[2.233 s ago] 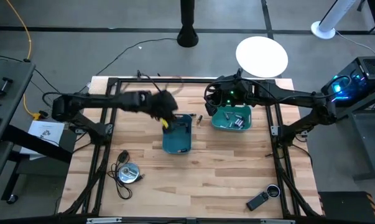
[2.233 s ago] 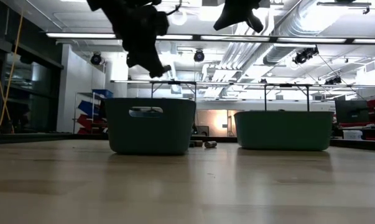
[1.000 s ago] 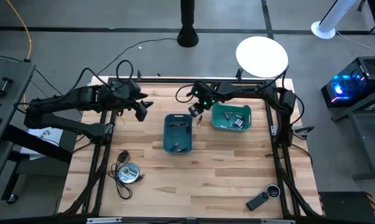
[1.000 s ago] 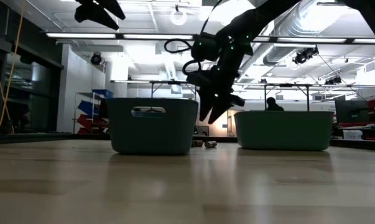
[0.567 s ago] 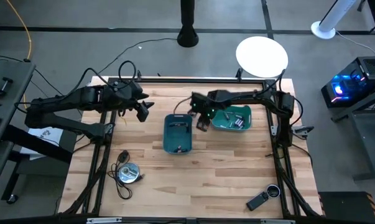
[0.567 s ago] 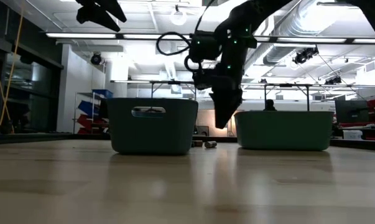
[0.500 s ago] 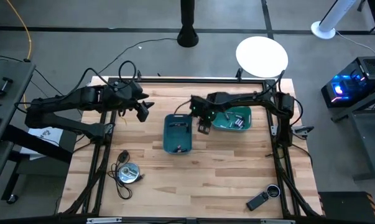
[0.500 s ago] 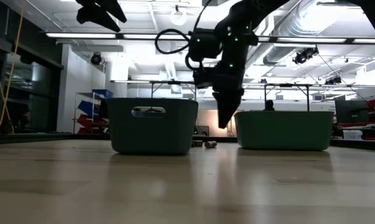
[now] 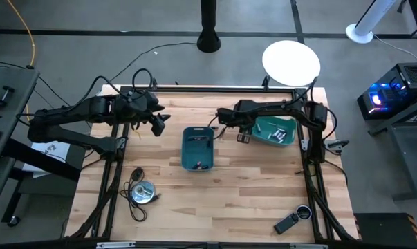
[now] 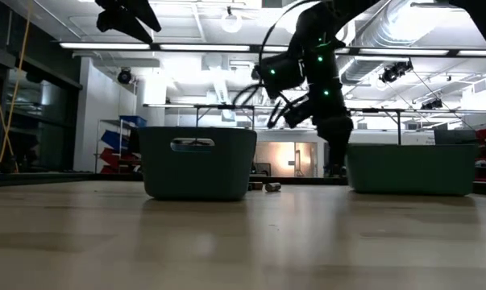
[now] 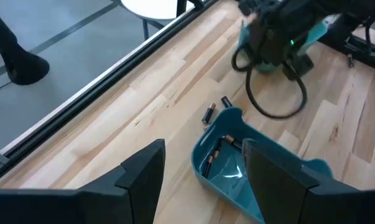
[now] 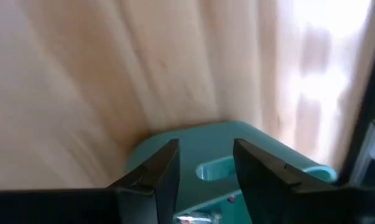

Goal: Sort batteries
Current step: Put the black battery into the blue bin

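Note:
Two teal bins stand on the wooden table: the left bin point(image 9: 197, 148) and the right bin point(image 9: 275, 131), which lies askew. Dark batteries lie in the left bin point(image 11: 215, 152), silvery ones in the right bin point(image 9: 283, 133). Two loose batteries point(image 9: 220, 131) lie on the table between the bins; they also show in the left wrist view point(image 11: 207, 114). My right gripper point(image 9: 243, 136) is open, low at the right bin's left end. My left gripper point(image 9: 158, 124) is open and empty, high above the table left of the left bin. My right gripper stands with its open fingers point(image 10: 337, 155) against the right bin's left end wall point(image 10: 350, 165), the one with the handle slot point(image 12: 214, 169). The fingers slant down from above and from the table's left. The bin rests flat on the table.
A round silver disc with a black cable point(image 9: 142, 192) lies at the near left. A black remote-like device point(image 9: 287, 223) and a small ring point(image 9: 303, 211) lie at the near right. Black frame rails point(image 9: 312, 166) run along the table's sides.
My right gripper has come down beside the left bin and gone toward the table's right edge. The right bin has slid along the table toward the right edge ahead of it and has turned askew. The loose batteries stay where they were.

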You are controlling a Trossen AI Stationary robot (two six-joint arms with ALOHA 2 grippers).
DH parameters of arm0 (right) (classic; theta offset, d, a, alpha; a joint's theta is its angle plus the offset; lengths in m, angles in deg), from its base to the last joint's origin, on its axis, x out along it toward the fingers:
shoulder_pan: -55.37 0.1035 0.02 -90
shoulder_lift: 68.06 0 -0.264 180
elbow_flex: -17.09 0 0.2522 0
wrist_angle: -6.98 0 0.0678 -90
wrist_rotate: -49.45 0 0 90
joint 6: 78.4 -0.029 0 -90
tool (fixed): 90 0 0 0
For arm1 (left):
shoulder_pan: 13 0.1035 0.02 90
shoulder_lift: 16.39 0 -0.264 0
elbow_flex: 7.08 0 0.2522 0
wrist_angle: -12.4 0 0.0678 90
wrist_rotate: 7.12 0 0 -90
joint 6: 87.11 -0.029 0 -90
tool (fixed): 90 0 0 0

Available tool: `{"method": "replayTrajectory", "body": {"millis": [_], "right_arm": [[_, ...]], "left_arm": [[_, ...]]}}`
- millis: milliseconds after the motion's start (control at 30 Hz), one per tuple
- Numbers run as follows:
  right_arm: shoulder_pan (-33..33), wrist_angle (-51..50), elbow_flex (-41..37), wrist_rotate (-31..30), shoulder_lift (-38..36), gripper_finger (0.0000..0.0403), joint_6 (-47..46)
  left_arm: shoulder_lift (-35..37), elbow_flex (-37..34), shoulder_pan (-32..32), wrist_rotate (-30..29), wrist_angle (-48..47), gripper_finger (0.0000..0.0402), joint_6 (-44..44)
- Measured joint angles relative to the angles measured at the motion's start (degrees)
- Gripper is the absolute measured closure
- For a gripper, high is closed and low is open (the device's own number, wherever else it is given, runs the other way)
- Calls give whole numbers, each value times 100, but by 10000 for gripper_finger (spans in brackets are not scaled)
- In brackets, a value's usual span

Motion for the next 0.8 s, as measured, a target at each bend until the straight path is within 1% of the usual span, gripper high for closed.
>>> {"method": "replayTrajectory", "body": {"millis": [100,167,233,267,367,400,567,667,800], "right_arm": [[-125,-110,0,-48,-1,259,-102],[-174,46,-1,29,-22,259,-156],[-181,478,-2,300,-53,259,-51],[-166,769,-2,532,-76,259,92],[-50,1812,0,1249,-107,259,901],[-1,2037,0,1379,-106,259,1276],[126,2712,0,1178,157,259,3370],[103,2860,0,1119,340,259,3936],[123,2833,0,1152,563,259,4263]], "left_arm": [[0,0,0,-6,-49,193,2],[0,0,0,-7,-51,193,2],[0,0,0,-11,-53,193,2],[0,0,0,-30,-53,193,2],[0,0,0,-37,-80,193,2],[0,0,0,-37,-105,193,2],[0,0,0,-39,-217,193,6],[0,0,-13,-43,-255,193,11],[0,0,-33,-44,-249,193,15]]}}
